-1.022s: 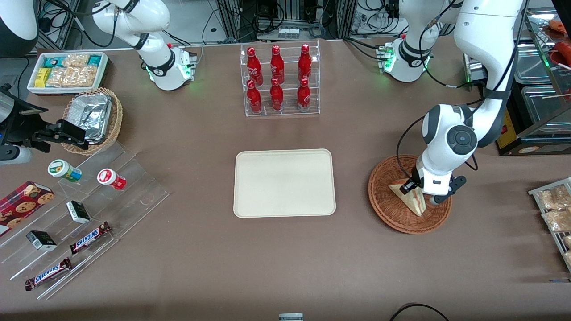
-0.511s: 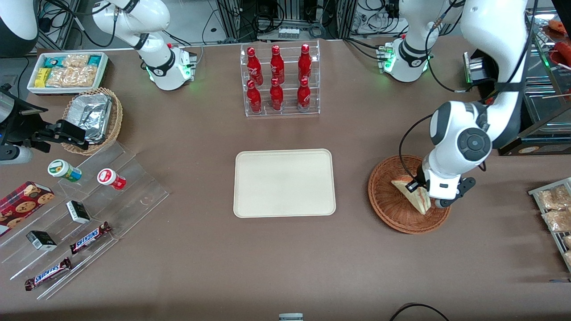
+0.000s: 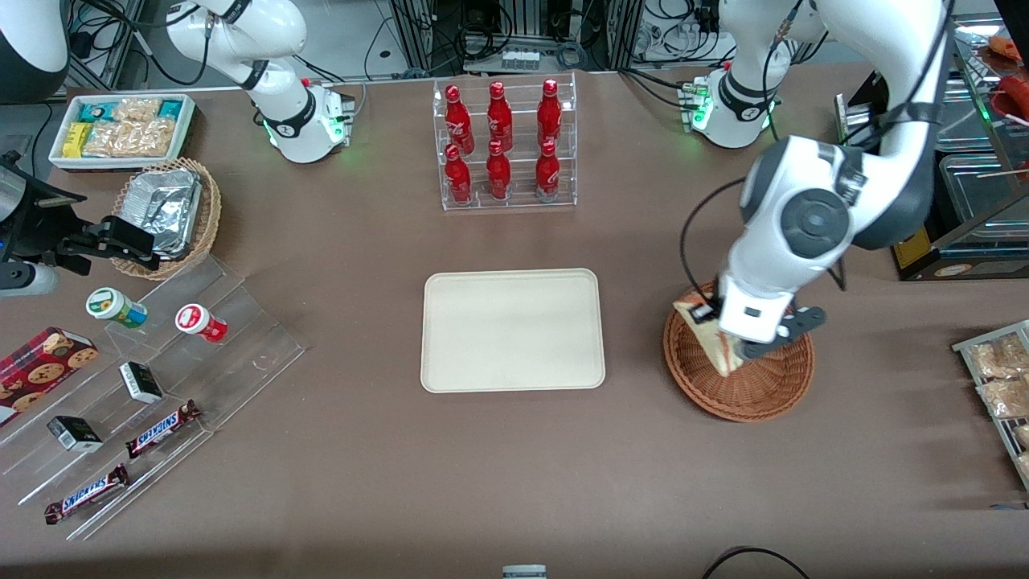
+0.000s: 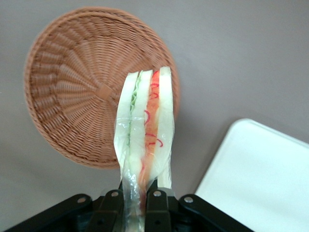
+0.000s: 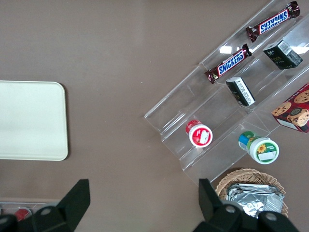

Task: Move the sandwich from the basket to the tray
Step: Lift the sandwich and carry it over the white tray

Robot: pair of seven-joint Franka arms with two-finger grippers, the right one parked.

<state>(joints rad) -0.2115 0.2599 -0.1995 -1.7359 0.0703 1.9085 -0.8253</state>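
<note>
1. Sandwich (image 4: 144,126) is held by the gripper (image 4: 136,203). The two black fingers (image 4: 112,205) pinch one end of it, with the clear wrap squeezed between them.

2. The sandwich is up in the air above the basket (image 4: 77,87). It does not touch the wicker. In the front view the sandwich (image 3: 706,338) hangs over the part of the basket (image 3: 756,398) that is nearest the tray.

3. The long side of the sandwich points straight out from the fingers. The cut edge, with its red and green stripes, faces the wrist camera.

4. The tray (image 3: 512,330) sits in the middle of the table, toward the parked arm's end from the basket. A strip of bare table lies between the two.

5. So I think the next move is to carry the sandwich sideways over that strip and then lower it onto the tray.

6. Nothing stands in the way on that path. The rack of red bottles (image 3: 504,145) is farther from the front camera than the tray and well apart from it.

7. The clear steps with candy bars (image 3: 161,429) and little jars lie way past the tray, near the parked arm's end.

8. The grip is only on one end, so I think the sandwich could swing or slip if the arm goes fast.
</note>
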